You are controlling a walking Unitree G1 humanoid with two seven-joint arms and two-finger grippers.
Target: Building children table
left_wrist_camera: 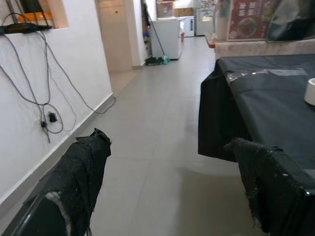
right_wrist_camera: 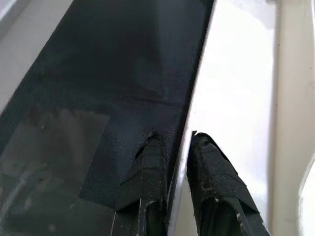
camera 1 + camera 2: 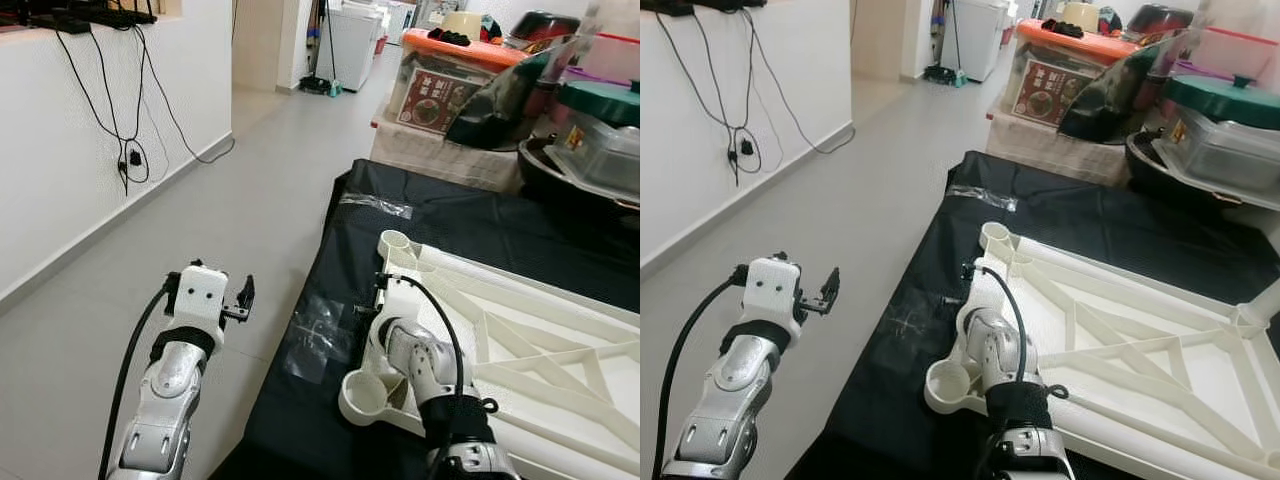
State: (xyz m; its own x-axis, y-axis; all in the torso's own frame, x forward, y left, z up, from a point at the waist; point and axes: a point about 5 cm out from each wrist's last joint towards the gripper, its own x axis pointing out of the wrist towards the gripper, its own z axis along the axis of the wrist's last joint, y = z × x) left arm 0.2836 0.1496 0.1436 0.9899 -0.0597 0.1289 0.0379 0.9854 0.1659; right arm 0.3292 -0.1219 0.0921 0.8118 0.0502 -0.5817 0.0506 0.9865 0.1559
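Observation:
The white plastic table top (image 3: pixel 560 400) lies upside down on a black cloth (image 3: pixel 340 260), ribs up. Round leg sockets show at its near left corner (image 3: pixel 365 392) and far left corner (image 3: pixel 397 241). A white post (image 3: pixel 1260 300) rises at its right corner. My right gripper (image 2: pixel 172 137) sits on the table top's left rim (image 2: pixel 236 73), its two fingers shut on the thin edge, one on each side. My left gripper (image 1: pixel 168 138) hangs open over the floor, left of the cloth, holding nothing.
Grey tiled floor (image 3: pixel 250 200) runs ahead on the left beside a white wall with hanging cables (image 3: pixel 130 150). Behind the cloth stand an orange-lidded box (image 3: pixel 455 50) and a green-lidded container (image 3: pixel 600 100). Clear tape patches (image 3: pixel 375 205) lie on the cloth.

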